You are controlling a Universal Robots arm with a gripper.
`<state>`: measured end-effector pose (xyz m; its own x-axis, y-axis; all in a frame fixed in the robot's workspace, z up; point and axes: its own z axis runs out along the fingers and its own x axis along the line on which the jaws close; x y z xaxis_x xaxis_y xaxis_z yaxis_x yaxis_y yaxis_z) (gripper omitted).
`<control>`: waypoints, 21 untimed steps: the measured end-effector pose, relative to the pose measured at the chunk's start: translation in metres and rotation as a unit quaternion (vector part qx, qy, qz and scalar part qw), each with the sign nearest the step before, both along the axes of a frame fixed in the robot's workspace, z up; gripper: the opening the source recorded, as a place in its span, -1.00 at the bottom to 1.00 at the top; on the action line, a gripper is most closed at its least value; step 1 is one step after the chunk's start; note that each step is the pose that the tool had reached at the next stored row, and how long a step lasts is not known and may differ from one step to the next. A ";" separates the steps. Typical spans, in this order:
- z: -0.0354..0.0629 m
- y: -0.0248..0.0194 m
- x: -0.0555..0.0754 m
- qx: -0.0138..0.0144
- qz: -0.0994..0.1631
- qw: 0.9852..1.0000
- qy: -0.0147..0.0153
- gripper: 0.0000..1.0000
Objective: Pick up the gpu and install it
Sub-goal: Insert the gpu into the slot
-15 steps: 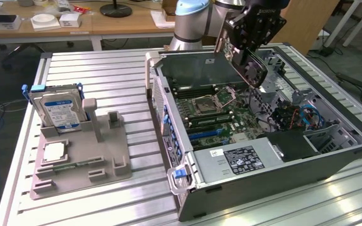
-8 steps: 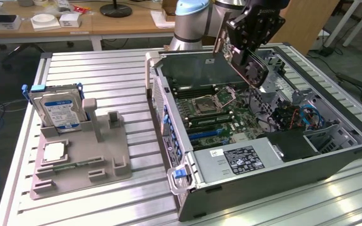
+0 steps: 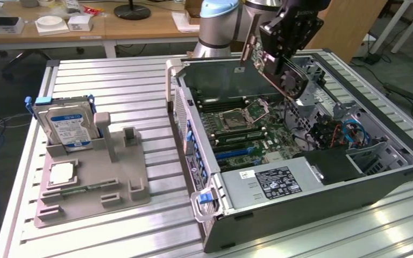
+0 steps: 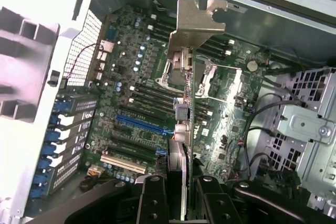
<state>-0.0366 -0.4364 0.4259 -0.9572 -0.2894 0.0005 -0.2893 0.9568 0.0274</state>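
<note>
At the exterior view's left a drive stands upright in a grey fixture, apart from my work. Toward the middle lies the open case, its board facing up and the blue slot bare. Above the far part of the case, toward the exterior view's right, I hold the gpu in the air, tilted and clear of the board. In the wrist view it runs edge-on away from me, with its bracket at the far end, over the board. My gripper is partly closed, jaws pressed on the two flat faces of the card near its middle, one finger on each side. I judge the card light and stiff, so weight is no worry, but it is thin and its faces carry small parts and a fan that would not like a hard squeeze. The grip belongs on flat board or along the edges, never on the fan or the contact edge. Held near the middle, it could pivot in my jaws if anything nudges either end. The bracket is thin metal and could bend or catch on the case wall.
</note>
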 end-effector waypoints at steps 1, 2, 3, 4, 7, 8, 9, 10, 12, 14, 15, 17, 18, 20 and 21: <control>0.0000 0.0000 0.000 0.000 0.006 1.000 0.000 -0.47; 0.0000 0.0000 0.000 0.000 0.013 1.000 0.000 -0.47; 0.0000 0.0000 0.000 0.000 0.019 1.000 0.000 -0.47; 0.0000 0.0000 0.000 0.000 0.025 1.000 0.000 -0.47; 0.0000 0.0000 0.000 0.000 0.043 0.999 0.000 -0.47; 0.0000 0.0000 0.000 0.000 0.050 0.999 0.000 -0.47; 0.0000 0.0000 0.000 0.000 0.057 0.998 0.000 -0.47; 0.0000 0.0000 0.000 0.000 0.063 0.998 0.000 -0.47; 0.0000 0.0000 0.000 0.000 0.076 0.997 0.000 -0.47; 0.0000 0.0000 0.000 0.000 0.088 0.996 0.000 -0.47; 0.0000 0.0000 0.000 0.000 0.092 0.996 0.000 -0.47; 0.0000 0.0000 0.000 0.000 0.102 0.995 0.000 -0.47; 0.0000 0.0000 0.000 0.000 0.107 0.994 0.000 -0.47; 0.0000 0.0000 0.000 0.000 0.115 0.993 0.000 -0.47; 0.0000 0.0000 0.000 0.000 0.118 0.993 0.000 -0.47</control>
<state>-0.0366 -0.4365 0.4260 -0.8623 -0.5064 0.0004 -0.5062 0.8620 0.0277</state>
